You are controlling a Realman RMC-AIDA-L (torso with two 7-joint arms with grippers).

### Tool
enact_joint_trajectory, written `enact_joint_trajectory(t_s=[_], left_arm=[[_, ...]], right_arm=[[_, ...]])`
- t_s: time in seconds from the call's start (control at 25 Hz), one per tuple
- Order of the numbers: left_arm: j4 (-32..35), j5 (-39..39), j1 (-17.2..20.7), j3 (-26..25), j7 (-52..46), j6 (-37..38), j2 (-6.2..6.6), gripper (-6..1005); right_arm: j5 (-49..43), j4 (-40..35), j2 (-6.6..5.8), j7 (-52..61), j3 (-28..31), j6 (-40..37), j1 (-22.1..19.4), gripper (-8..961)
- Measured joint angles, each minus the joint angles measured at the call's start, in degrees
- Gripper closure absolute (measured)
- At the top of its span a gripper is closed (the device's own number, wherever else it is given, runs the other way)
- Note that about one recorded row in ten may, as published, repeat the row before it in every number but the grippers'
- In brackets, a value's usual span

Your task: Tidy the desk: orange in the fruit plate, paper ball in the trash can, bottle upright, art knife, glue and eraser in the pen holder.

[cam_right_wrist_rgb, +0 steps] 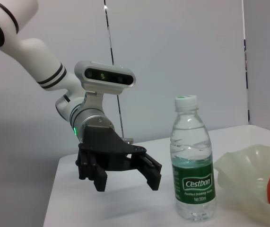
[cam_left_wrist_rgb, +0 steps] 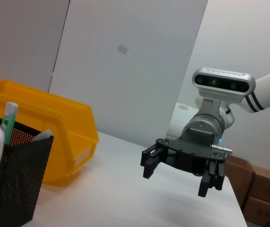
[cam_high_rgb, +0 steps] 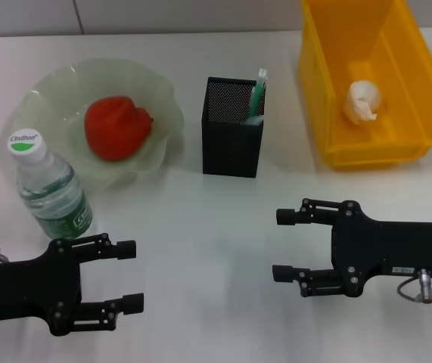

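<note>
Bottle [cam_high_rgb: 49,185] is standing upright on the white bench [cam_high_rgb: 200,249], cap up, green label facing out, right beside the near edge of the fruit plate [cam_high_rgb: 163,113]. The left pincer [cam_high_rgb: 128,276] is hovering low over the bench just in front of the bottle, its fingers spread apart and gripping nothing; the bottle sits close behind its upper finger without touching it. In the right wrist view the same left pincer [cam_right_wrist_rgb: 125,177] is hanging next to the bottle [cam_right_wrist_rgb: 193,165], clearly apart from it.

Inside the wavy pale green fruit plate an orange-red fruit [cam_high_rgb: 116,127] is lying in the middle. To the right of the plate the black mesh pen holder [cam_high_rgb: 232,128] is standing, with a green-capped stick [cam_high_rgb: 259,94] poking out of its far right corner. Further right, the yellow bin [cam_high_rgb: 367,83] is holding a crumpled paper ball [cam_high_rgb: 363,100] on its floor.

The right pincer [cam_high_rgb: 287,243] is floating over bare bench in front of the bin and to the right of the pen holder, well apart from both. Its fingers are also standing apart with nothing between them, tips pointing toward the left arm's side. The left wrist view is showing that right pincer [cam_left_wrist_rgb: 179,168] above the bench, with the pen holder [cam_left_wrist_rgb: 16,175] and yellow bin [cam_left_wrist_rgb: 59,137] off to one side.
</note>
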Motion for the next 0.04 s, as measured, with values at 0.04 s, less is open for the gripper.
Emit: enact_joint_trajectory(t_s=[0.04], left_arm=[[0.00, 0.00, 0.00, 0.00, 0.00, 0.00, 0.00, 214]], right_arm=[[0.00, 0.00, 0.00, 0.00, 0.00, 0.00, 0.00, 177]])
